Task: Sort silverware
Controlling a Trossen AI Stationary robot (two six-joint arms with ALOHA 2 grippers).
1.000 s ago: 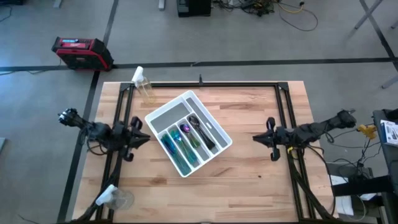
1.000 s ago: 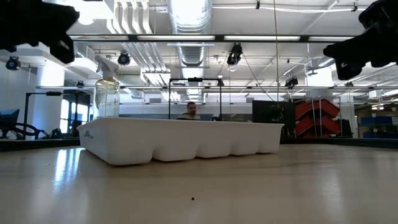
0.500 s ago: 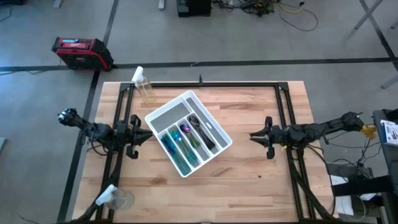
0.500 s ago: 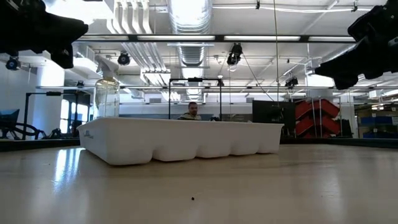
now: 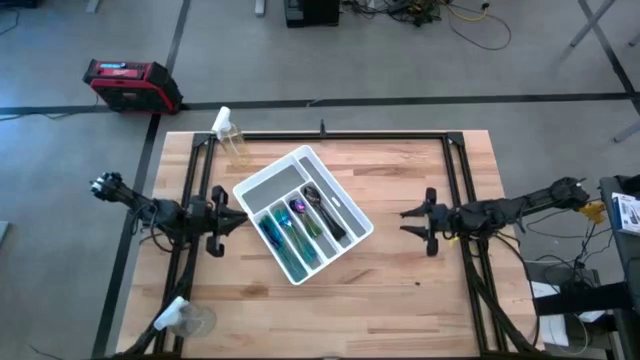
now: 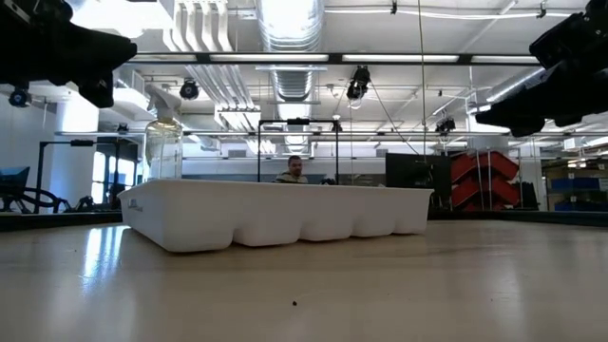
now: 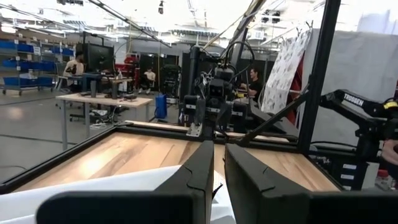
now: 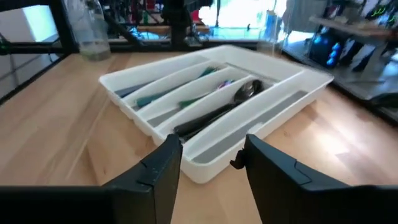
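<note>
Since a second ago my right jaws (image 5: 412,224) edged toward the tray (image 5: 262,180), released; left jaws (image 5: 238,212) nearly clenched, empty. Silverware (image 5: 298,226) lies in its slots, lengthwise, diagonal on the worktop (image 5: 400,170).

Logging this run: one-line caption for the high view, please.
Iridescent teal-purple and dark silverware lies in the white compartmented tray; left end effector and open right end effector flank it.
</note>
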